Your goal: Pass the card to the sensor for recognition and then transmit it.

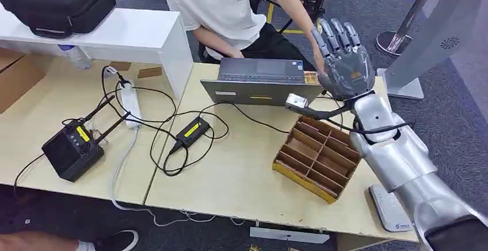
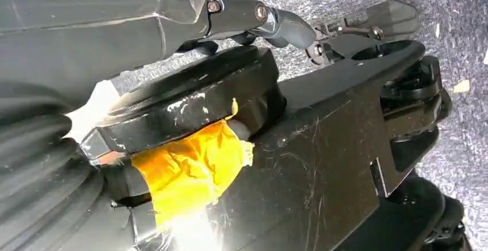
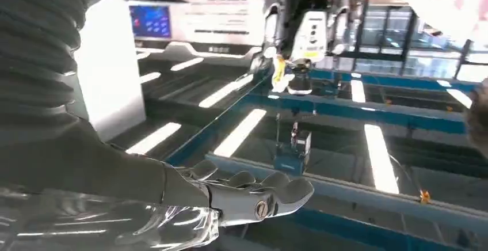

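My right hand (image 1: 344, 61) is raised above the table's far right, next to the laptop, with its fingers stretched straight upward and nothing between them. In the right wrist view the fingers (image 3: 253, 196) also lie straight and empty against the ceiling. A person's hand (image 1: 315, 37) reaches in just beside my fingers. A small tan card-like piece (image 1: 311, 78) shows at the laptop's right corner, just left of my palm; I cannot tell if anything holds it. A flat white sensor (image 1: 391, 209) lies on the table's near right edge. Of my left hand, its ribbed cover (image 2: 34, 182) and some dark jointed parts show.
A cardboard divider box (image 1: 316, 158) sits under my right forearm. A grey laptop (image 1: 259, 81) stands in front of a seated person in a white shirt (image 1: 221, 3). Cables, a power strip (image 1: 131, 104) and a black controller (image 1: 72, 149) lie at the left. A grey stand (image 1: 429, 38) rises at the right.
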